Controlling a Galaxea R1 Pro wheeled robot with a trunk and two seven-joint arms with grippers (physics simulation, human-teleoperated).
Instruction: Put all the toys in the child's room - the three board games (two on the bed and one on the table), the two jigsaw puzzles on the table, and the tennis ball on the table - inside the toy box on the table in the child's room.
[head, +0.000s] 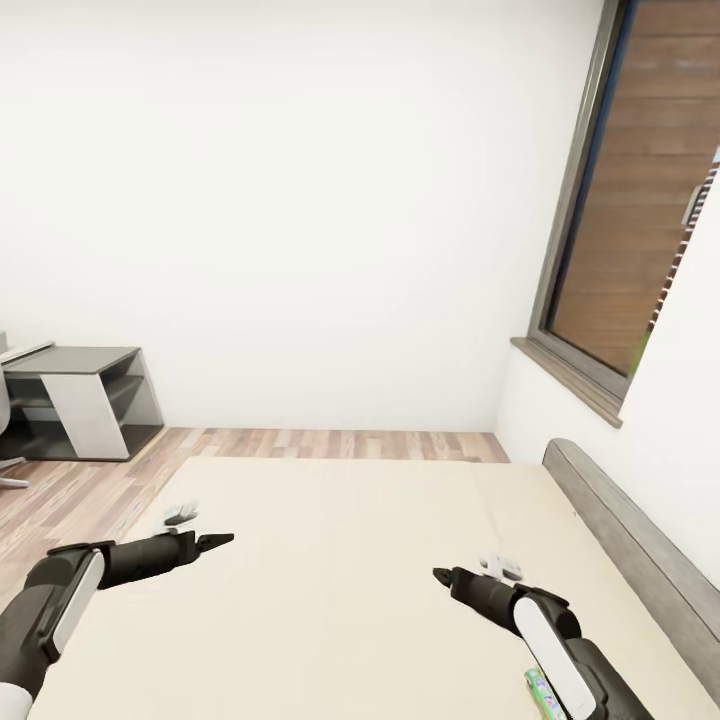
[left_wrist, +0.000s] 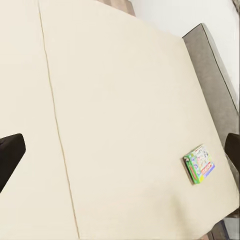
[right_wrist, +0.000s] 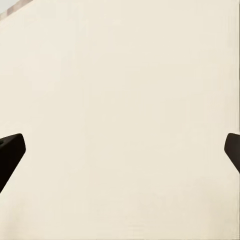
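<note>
Beige bed (head: 330, 580) fills my lower frame; both pincers, left (head: 205, 541) and right (head: 450, 578), hang released, holding nothing. One board game (head: 541, 690) lies lower right, not yet collected; gathering seems barely begun.

Plain white wall (head: 300, 200) across the upper frame, dark-framed window (head: 640, 200) at upper right, wood-plank floor (head: 330, 443) mid-frame below the wall

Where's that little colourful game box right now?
The game box lies flat on the bed near the headboard. In the head view it peeks out at the bottom right, under the right arm.
</note>
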